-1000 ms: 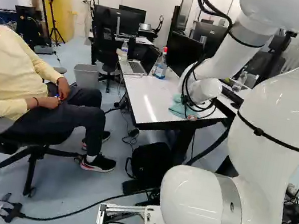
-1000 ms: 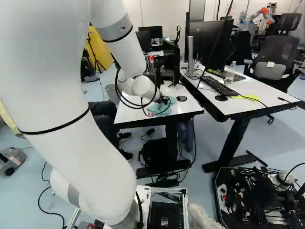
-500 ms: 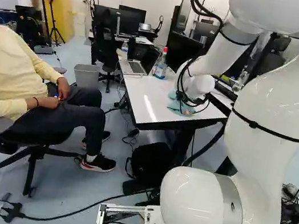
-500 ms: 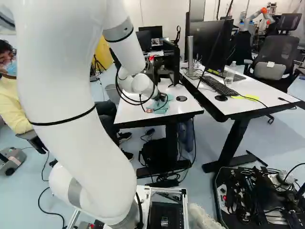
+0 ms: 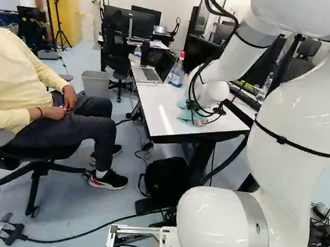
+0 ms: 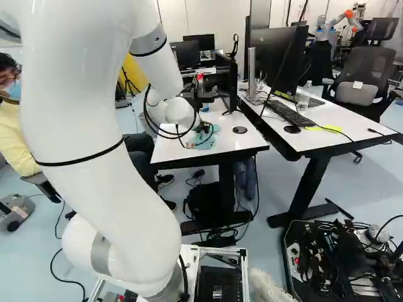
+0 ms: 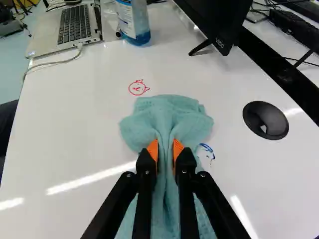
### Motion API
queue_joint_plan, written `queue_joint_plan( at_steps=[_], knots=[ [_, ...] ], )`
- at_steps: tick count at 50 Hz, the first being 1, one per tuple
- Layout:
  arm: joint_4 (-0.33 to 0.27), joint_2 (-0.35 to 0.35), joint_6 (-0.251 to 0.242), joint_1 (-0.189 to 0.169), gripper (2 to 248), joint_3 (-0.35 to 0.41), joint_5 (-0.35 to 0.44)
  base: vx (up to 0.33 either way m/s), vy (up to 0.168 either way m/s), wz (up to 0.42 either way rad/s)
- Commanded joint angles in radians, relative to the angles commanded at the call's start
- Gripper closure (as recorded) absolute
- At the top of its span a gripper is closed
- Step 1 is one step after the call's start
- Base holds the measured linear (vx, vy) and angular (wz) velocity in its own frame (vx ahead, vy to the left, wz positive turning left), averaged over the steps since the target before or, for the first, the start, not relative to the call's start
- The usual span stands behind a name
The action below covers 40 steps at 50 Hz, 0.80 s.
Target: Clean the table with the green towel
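Observation:
In the right base view my gripper (image 6: 205,128) is low over the white table (image 6: 242,139), partly hidden by the wrist and cables. The wrist view shows the gripper (image 7: 165,152) shut on the bunched green towel (image 7: 172,117), its orange pads pinching a fold from both sides. The towel lies on the tabletop, spreading ahead of the fingers and under them. A red drawing (image 7: 138,88) is on the table just ahead of the towel. Blue marks (image 7: 206,151) show right beside the towel's edge, partly covered by it.
A laptop (image 7: 75,25) and a spray bottle (image 7: 133,22) stand on the table's far part. A monitor (image 7: 219,20) and a black cable hole (image 7: 265,120) are beside the towel. A seated person (image 5: 18,85) is left of the table. Another robot (image 6: 340,22) stands far back.
My arm has swung left in both base views, and the towel has slid over the tabletop with the gripper. The base has stayed put.

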Motion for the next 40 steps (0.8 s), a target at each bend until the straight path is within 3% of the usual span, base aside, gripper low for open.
queue_joint_plan(
  at_steps=[15,40],
  knots=[
    [0.0,0.066,0.0,0.002,196,0.073,0.0,0.0,0.0,0.0],
    [0.0,0.127,0.0,-0.08,196,0.137,0.0,0.0,0.0,0.0]
  ],
)
